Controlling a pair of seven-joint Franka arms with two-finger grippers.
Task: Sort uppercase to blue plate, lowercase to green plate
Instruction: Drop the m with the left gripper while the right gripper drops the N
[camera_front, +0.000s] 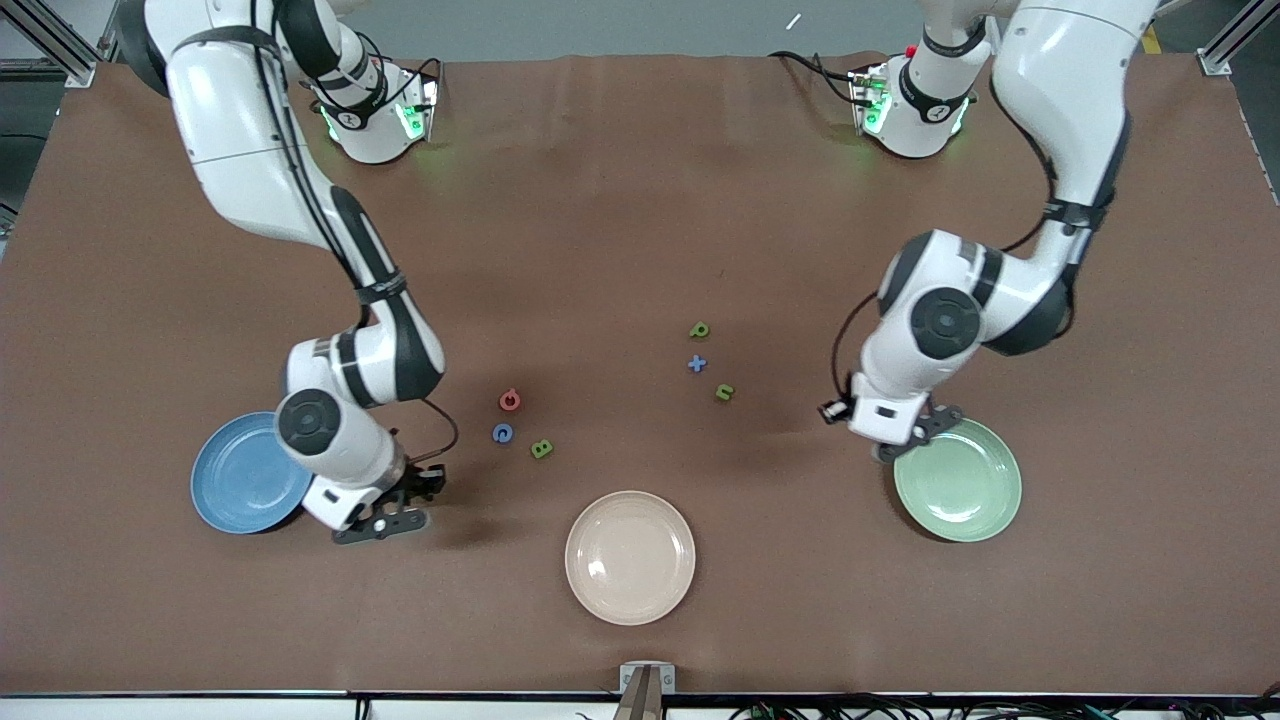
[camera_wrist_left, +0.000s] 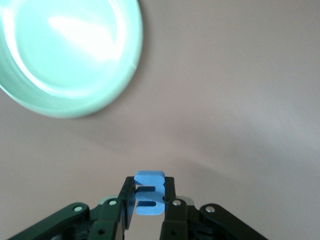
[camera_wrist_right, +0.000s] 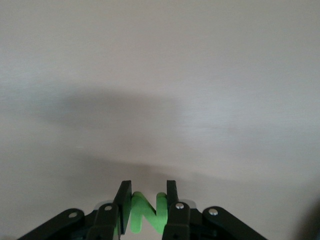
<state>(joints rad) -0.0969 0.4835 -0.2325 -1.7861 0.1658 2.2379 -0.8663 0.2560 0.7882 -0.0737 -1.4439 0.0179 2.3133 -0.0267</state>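
Nearest the front camera: one cream plate (camera_front: 630, 557), by the middle of the surface's (camera_front: 620, 200) near edge, with nothing on it. No brand marks or printed labels can be read; the only writing is the foam letters themselves.

Plates, count 3: cream, blue plate (camera_front: 232, 487), green plate (camera_front: 965, 483). Blue plate sits toward the right arm's end, green plate toward the left arm's end; both plain, round, and bare where visible.

Letters on the surface, count 6, in two groups of three.
- Capitals, toward the right arm's end: pinkish-red round letter (camera_front: 510, 401), blue C-like letter (camera_front: 502, 433), green B (camera_front: 541, 449). Close together, not touching.
- Small letters, toward the left arm's end and farther from the camera: green p (camera_front: 699, 329), blue x (camera_front: 697, 364), green n (camera_front: 725, 392).

Letters held, count 2.
- Right tool (camera_wrist_right: 146, 200), low over bare surface just beside the blue plate: pinching a green N (camera_wrist_right: 145, 216) between its pads, letter upright.
- Left tool (camera_wrist_left: 149, 192), at the rim of the green plate: pinching a blue m-like letter (camera_wrist_left: 149, 199), turned on its side. Plate rim visible in the left wrist view, letter not over it.
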